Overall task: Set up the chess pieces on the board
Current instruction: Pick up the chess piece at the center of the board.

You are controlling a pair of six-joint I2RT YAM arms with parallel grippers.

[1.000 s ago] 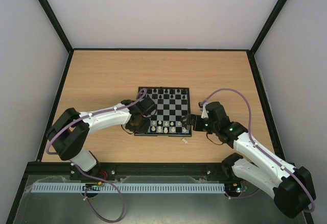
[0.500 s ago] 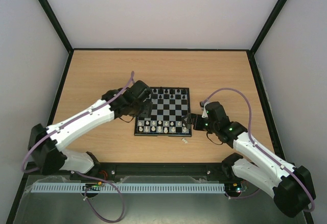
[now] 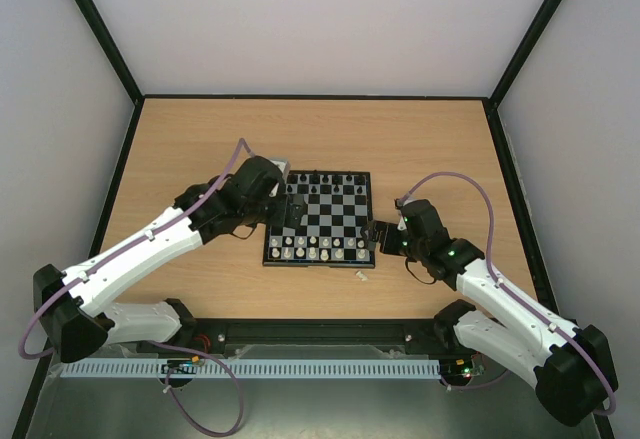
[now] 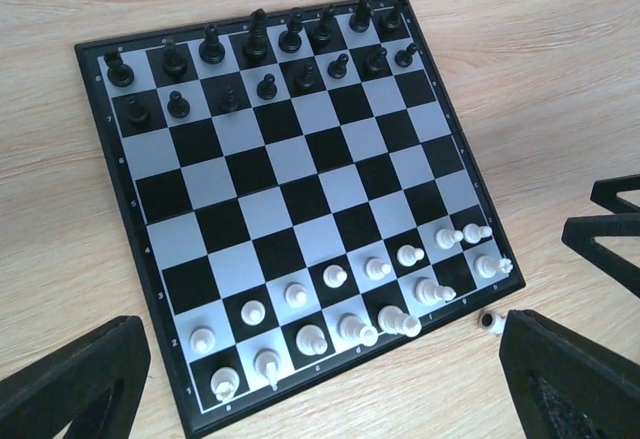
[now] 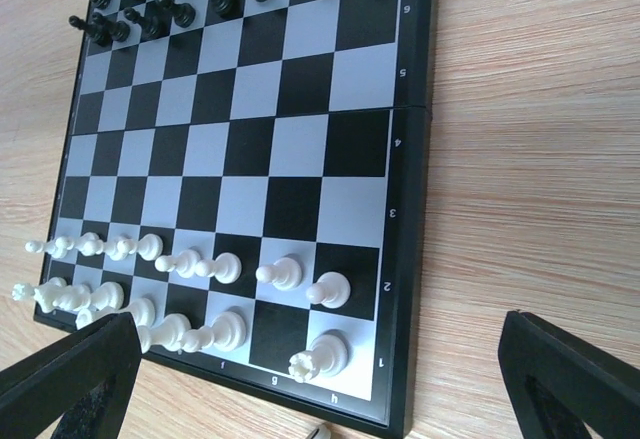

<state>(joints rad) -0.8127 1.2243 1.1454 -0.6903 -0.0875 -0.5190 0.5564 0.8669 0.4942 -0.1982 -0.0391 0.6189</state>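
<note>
Here, the left tool (image 3: 286, 209) hangs above the left edge of the chessboard (image 3: 335, 215). Its two black fingers (image 4: 70, 384) are spread wide, and nothing is gripped between them. The chessboard lies flat on the wooden desk (image 3: 200, 139), its black and pale checks framed by a thin black border. Black chessmen (image 4: 257, 37) stand in the two rows along its far side. White chessmen (image 4: 335, 276) occupy the two rows along its near side. The white ones toward the chessboard's right edge stand upright. Just off the chessboard's near right corner, a lone small piece (image 4: 488, 321) sits on the bare wood. It is close to the border but apart from it, white with a dark end in the left wrist view, and too small to name by type. Further right, the right tool (image 3: 376, 238) sits just beside the chessboard's right edge, toward that same near corner. Its fingers (image 5: 570, 384) are also parted as far as they go, and it has hold of nothing.
</note>
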